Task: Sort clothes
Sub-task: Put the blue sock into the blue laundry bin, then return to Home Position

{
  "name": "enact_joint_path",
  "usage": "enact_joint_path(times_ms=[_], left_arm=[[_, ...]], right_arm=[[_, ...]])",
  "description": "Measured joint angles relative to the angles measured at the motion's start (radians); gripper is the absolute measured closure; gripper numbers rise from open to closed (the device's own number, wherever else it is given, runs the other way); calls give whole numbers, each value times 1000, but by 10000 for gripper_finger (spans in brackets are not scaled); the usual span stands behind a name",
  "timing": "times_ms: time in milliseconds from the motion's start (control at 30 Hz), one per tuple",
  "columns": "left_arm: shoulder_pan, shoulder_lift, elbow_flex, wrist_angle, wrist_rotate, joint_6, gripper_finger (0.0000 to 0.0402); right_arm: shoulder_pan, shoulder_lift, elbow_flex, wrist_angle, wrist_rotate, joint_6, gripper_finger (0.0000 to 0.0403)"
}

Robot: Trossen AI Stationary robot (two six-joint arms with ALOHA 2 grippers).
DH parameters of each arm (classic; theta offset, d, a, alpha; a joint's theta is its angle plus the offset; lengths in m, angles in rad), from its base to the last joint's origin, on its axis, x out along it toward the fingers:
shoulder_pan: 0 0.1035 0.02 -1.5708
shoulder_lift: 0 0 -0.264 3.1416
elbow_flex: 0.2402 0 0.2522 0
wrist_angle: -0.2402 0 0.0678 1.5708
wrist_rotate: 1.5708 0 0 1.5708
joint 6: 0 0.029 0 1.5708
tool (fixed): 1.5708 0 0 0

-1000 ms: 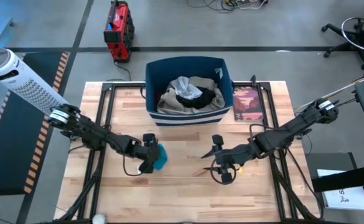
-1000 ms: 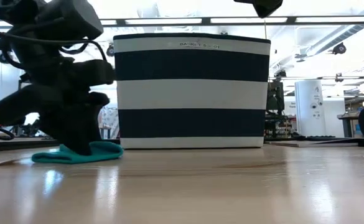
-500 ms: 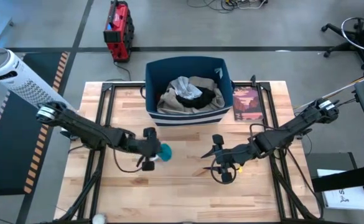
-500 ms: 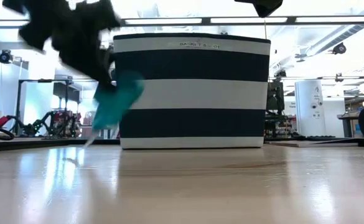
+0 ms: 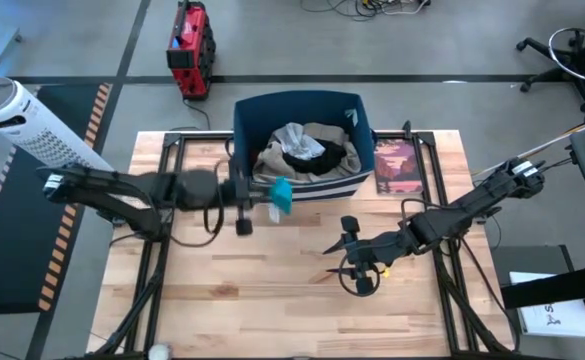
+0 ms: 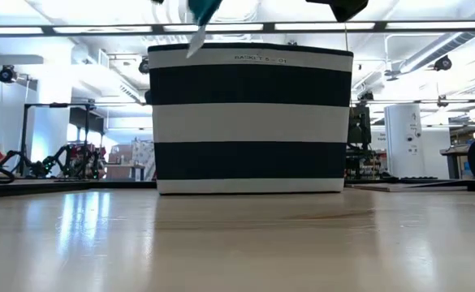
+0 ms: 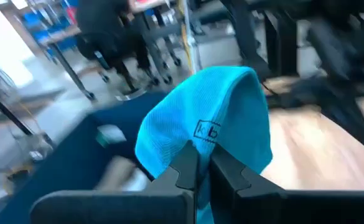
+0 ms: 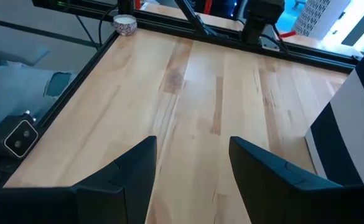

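Pale wooden tabletop (image 5: 302,300) with a navy fabric bin with white stripes (image 5: 302,190) at its far edge, flat reddish-covered book (image 5: 396,167) just beside it.

Left gripper (image 5: 264,195) raised well above the boards at the bin's near wall, fingers (image 7: 185,168) pinched together on a small teal knitted fabric piece (image 5: 281,196) (fold draped over them, small logo showing). Heaped inside the bin: khaki-beige trousers (image 5: 332,152), a pale grey piece (image 5: 292,136), a black piece (image 5: 303,153). Right gripper (image 5: 350,240) low over mid-tabletop, well apart from the bin, fingers (image 8: 129,171) partly open, holding nothing.
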Motion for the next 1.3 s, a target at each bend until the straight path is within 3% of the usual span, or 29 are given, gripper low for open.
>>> enact_joint_path(times_ms=[267, 400, 533, 667, 1133, 1300], left_arm=[[292, 150, 259, -64, 270, 59, 400], [404, 268, 390, -175, 369, 75, 400], [468, 386, 516, -323, 395, 85, 393], [480, 466, 591, -401, 395, 99, 360], [466, 440, 592, -401, 385, 153, 179], [412, 324, 478, -312, 381, 190, 184]], right_arm=[[-11, 0, 0, -7, -1, -9, 217], [-11, 0, -1, -11, -1, -8, 217], [-11, 0, -1, -17, -1, 5, 217], [-11, 0, -1, -18, -1, 5, 217], [-11, 0, -1, -22, 0, 12, 217], [-10, 0, -1, -16, 0, -15, 219]])
